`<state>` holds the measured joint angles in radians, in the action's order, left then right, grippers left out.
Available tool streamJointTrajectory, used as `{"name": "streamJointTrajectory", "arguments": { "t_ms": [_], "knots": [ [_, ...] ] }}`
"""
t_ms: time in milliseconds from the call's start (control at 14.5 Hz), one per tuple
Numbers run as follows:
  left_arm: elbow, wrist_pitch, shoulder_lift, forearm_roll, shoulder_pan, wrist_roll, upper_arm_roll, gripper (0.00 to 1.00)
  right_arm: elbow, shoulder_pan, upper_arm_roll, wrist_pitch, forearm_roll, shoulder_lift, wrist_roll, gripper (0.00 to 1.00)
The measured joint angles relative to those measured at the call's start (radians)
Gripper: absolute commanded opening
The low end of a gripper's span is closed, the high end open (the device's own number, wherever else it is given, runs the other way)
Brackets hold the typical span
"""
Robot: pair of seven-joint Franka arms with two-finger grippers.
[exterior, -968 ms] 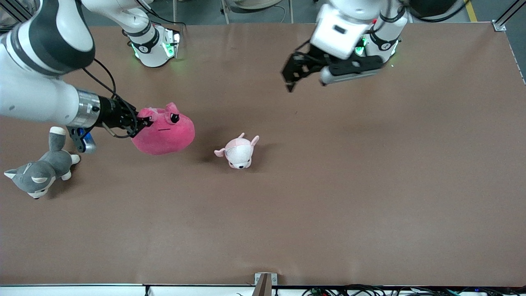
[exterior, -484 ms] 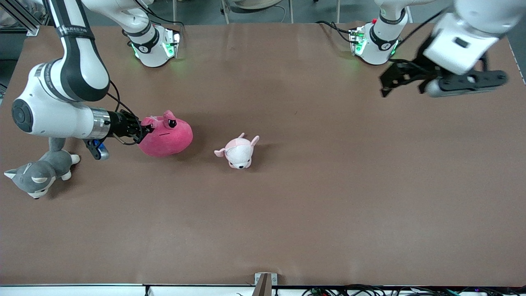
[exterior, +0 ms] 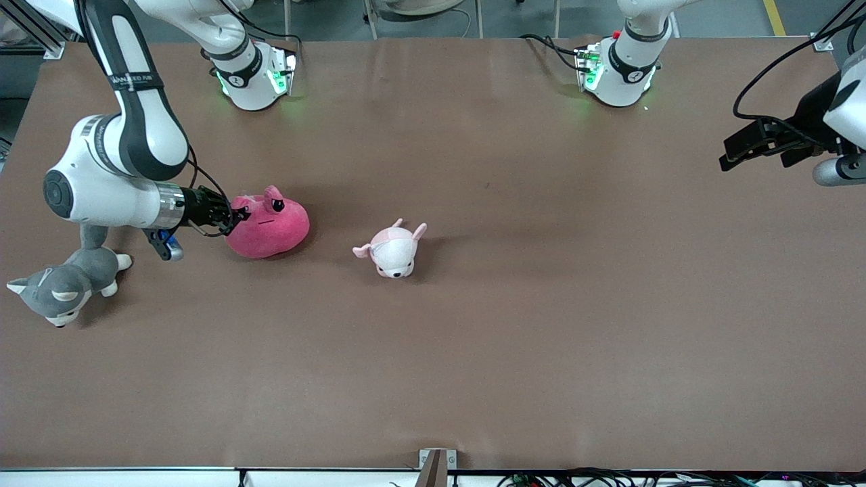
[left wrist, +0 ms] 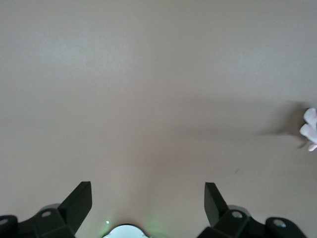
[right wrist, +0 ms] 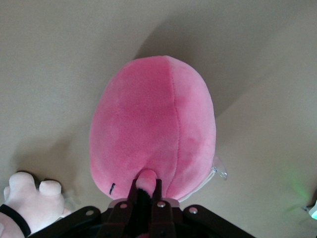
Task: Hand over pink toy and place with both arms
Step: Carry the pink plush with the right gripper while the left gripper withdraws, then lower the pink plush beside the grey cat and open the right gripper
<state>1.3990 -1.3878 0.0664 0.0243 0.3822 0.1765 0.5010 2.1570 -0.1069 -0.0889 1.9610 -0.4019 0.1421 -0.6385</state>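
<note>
The pink toy (exterior: pixel 269 223), a hot-pink rounded plush with black eyes, is down at the table surface toward the right arm's end. I cannot tell whether it touches the table. My right gripper (exterior: pixel 235 214) is shut on a small nub at the toy's end. In the right wrist view the right gripper (right wrist: pixel 146 181) pinches that nub, with the pink toy (right wrist: pixel 153 124) bulging out ahead of it. My left gripper (exterior: pixel 731 157) hangs open over the table's edge at the left arm's end. In the left wrist view the left gripper (left wrist: pixel 147 187) has nothing between its fingers.
A small pale pink-and-white puppy plush (exterior: pixel 392 250) lies near the table's middle, beside the pink toy; its edge, the puppy plush (left wrist: pixel 310 130), shows in the left wrist view. A grey-and-white husky plush (exterior: pixel 64 284) lies at the right arm's end, under that arm.
The right arm has lowered the pink toy toward the table, still gripping it. The left arm has swung from above the table's middle out to its own end, gripper still open.
</note>
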Motion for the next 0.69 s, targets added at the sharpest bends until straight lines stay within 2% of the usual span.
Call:
{"name": "streamJointTrajectory", "arguments": {
  "t_ms": [346, 484, 691],
  "knots": [
    [0.138, -0.079, -0.101, 0.007, 0.033, -0.068, -0.006, 1.00, -0.031, 0.036, 0.000, 0.033, 0.024, -0.001, 0.171, 1.00],
    [0.179, -0.099, -0.138, 0.026, 0.036, -0.100, -0.025, 1.00, -0.083, 0.053, 0.000, 0.036, 0.100, -0.002, 0.281, 1.00],
    [0.186, -0.109, -0.150, 0.032, 0.041, -0.117, -0.044, 1.00, -0.184, 0.078, 0.000, 0.033, 0.193, -0.002, 0.488, 1.00]
  ]
}}
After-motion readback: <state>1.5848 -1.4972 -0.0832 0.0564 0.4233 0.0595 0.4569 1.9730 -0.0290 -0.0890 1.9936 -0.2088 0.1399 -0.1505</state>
